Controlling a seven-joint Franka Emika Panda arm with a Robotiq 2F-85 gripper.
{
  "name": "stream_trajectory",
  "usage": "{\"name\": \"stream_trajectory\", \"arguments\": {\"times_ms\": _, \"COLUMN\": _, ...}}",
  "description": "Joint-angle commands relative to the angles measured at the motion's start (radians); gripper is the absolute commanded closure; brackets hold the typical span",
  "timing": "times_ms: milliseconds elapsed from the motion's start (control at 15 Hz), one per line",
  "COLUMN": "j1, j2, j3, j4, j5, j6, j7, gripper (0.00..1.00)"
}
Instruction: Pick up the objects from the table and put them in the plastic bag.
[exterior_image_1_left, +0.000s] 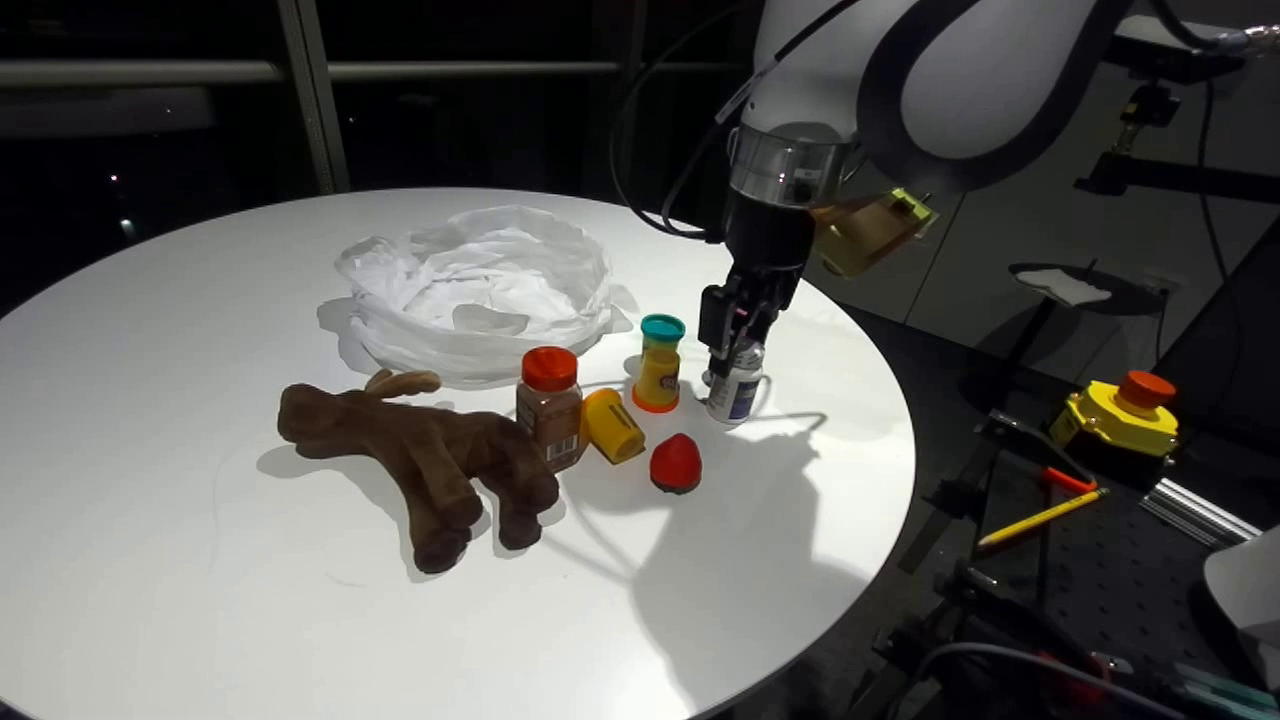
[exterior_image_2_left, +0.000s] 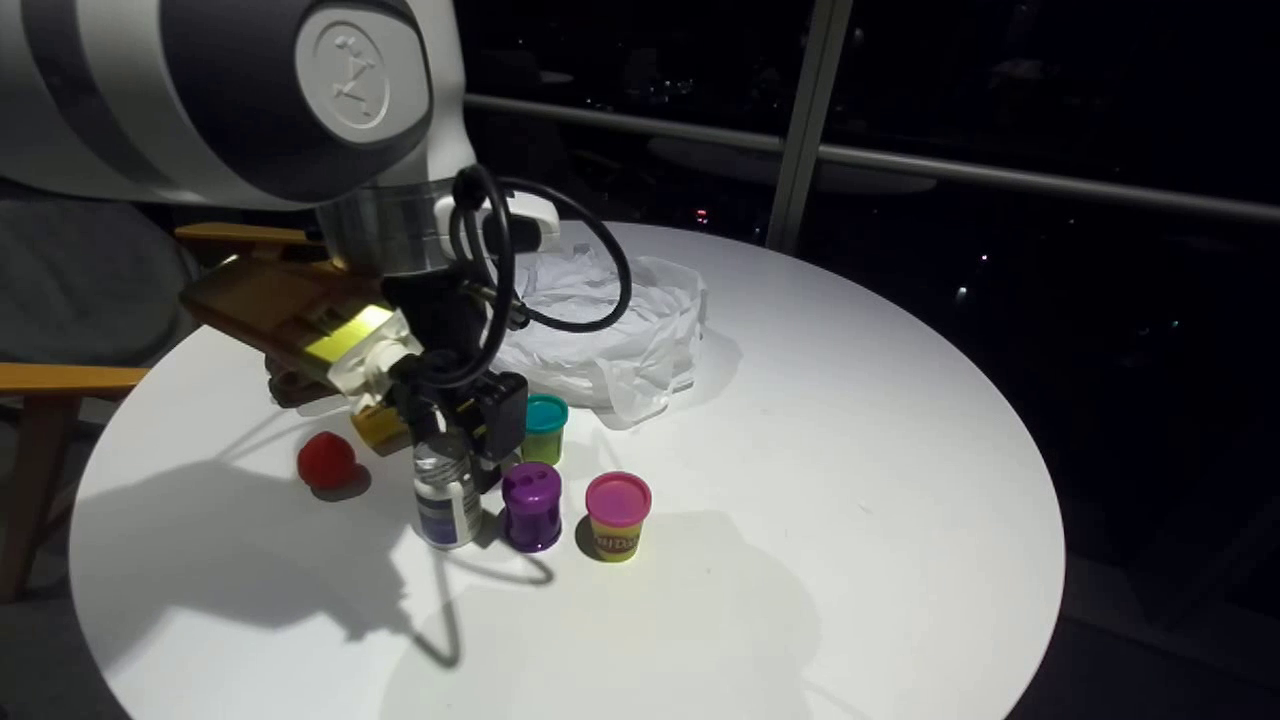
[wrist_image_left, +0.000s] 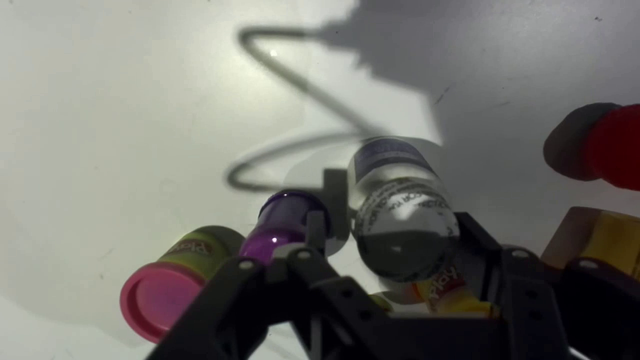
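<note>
My gripper (wrist_image_left: 395, 227) reaches down around a white bottle (wrist_image_left: 392, 167) with a clear-wrapped cap; its jaws stand apart. In the wrist view a gap shows between the bottle and one finger (wrist_image_left: 316, 230); the opposite finger (wrist_image_left: 475, 245) lies close against the cap, contact unclear. Beside that bottle are a purple container (exterior_image_2_left: 532, 510) and a pink-lidded tub (exterior_image_2_left: 617, 515). Near them are a teal-lidded tub (exterior_image_1_left: 661, 335), a tipped yellow tub (exterior_image_1_left: 613, 428), a red ball-like piece (exterior_image_1_left: 677, 462), a red-lidded jar (exterior_image_1_left: 549, 410) and a brown plush toy (exterior_image_1_left: 430, 445). The plastic bag (exterior_image_1_left: 400, 335) lies crumpled behind them.
Everything rests on a round white table (exterior_image_1_left: 200, 560). The purple container crowds one finger, and a yellow tub (wrist_image_left: 445, 290) sits close under the gripper. Off the table's edge are a yellow-and-red emergency button (exterior_image_1_left: 1115, 415) and a pencil (exterior_image_1_left: 1040, 520).
</note>
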Motion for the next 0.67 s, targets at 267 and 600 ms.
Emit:
{"name": "stream_trajectory", "arguments": {"times_ms": 267, "j1": 0.084, "j2": -0.043, "j3": -0.076, "j4": 0.012, "j5": -0.049, "j6": -0.012, "j7": 0.090, "gripper": 0.79}}
{"name": "stream_trajectory", "arguments": {"times_ms": 600, "j1": 0.078, "j2": -0.098, "j3": -0.066, "j4": 0.066, "j5": -0.047, "j6": -0.093, "j7": 0.089, "gripper": 0.80}}
